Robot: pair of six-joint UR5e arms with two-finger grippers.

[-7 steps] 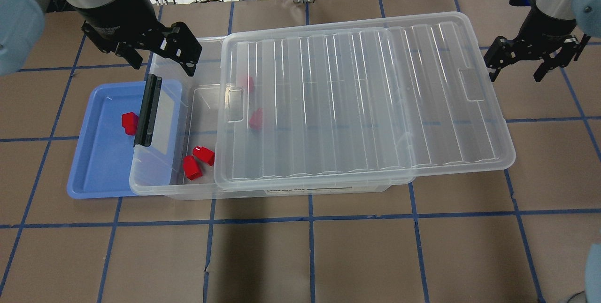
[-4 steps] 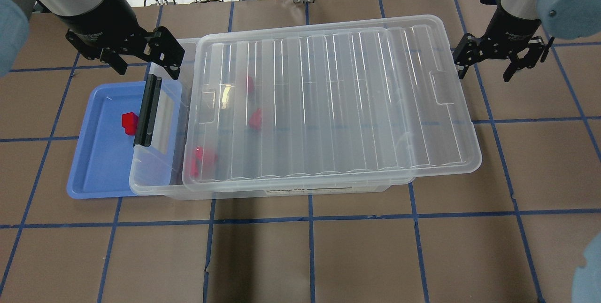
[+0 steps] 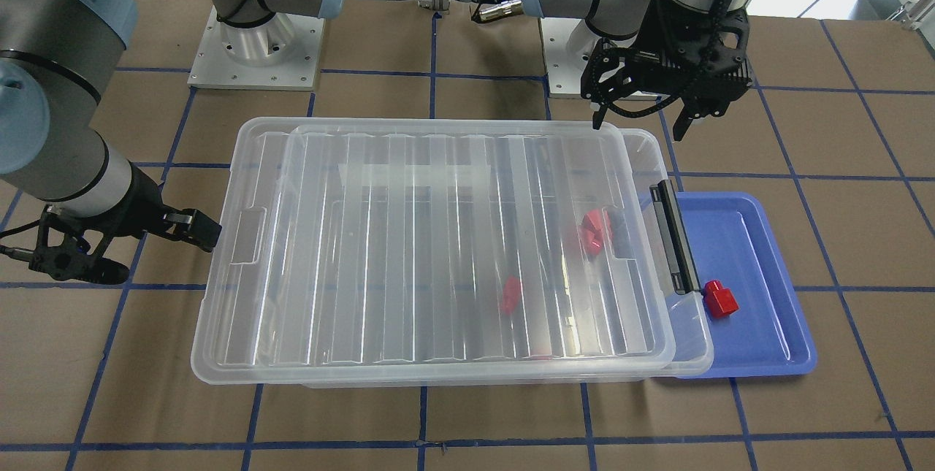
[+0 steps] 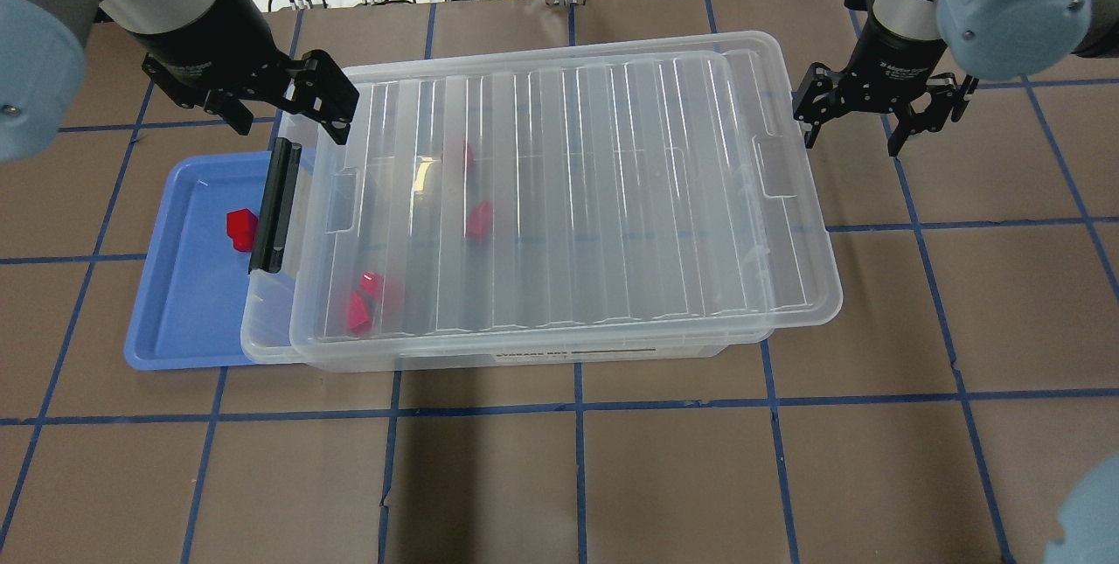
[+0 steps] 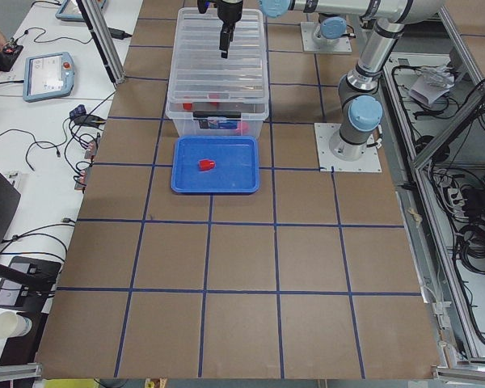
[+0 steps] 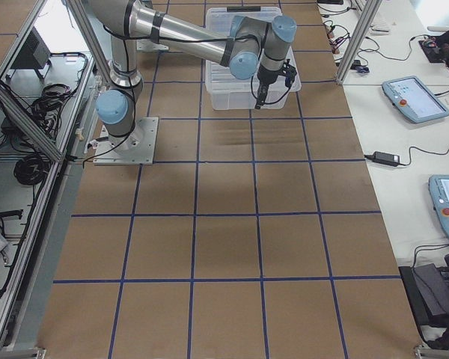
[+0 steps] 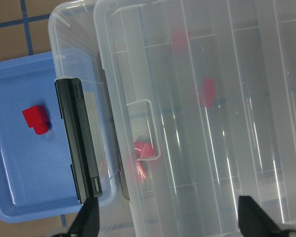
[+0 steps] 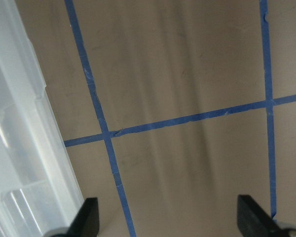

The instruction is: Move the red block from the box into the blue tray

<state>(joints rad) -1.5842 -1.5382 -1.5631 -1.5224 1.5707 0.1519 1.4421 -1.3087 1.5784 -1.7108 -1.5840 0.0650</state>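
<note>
**Overhead view.** One red block (image 4: pixel 240 228) is lying in the blue tray (image 4: pixel 175 319), just beside the black latch (image 4: pixel 273 205) of the box (image 4: pixel 524 352). Other red blocks (image 4: pixel 476 219) are showing through the ribbed lid (image 4: pixel 612 197), which is resting slightly offset on the box. The left gripper (image 4: pixel 291 122) is hovering at the box's latch-end corner, fingers apart and holding nothing. The right gripper (image 4: pixel 851 142) is hanging beside the opposite end, over the desk (image 4: pixel 612 476), likewise spread and empty.

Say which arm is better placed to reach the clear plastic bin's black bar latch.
Left, probably: the left gripper hovers beside the black bar latch; the right gripper is at the opposite end of the clear plastic bin.
</note>
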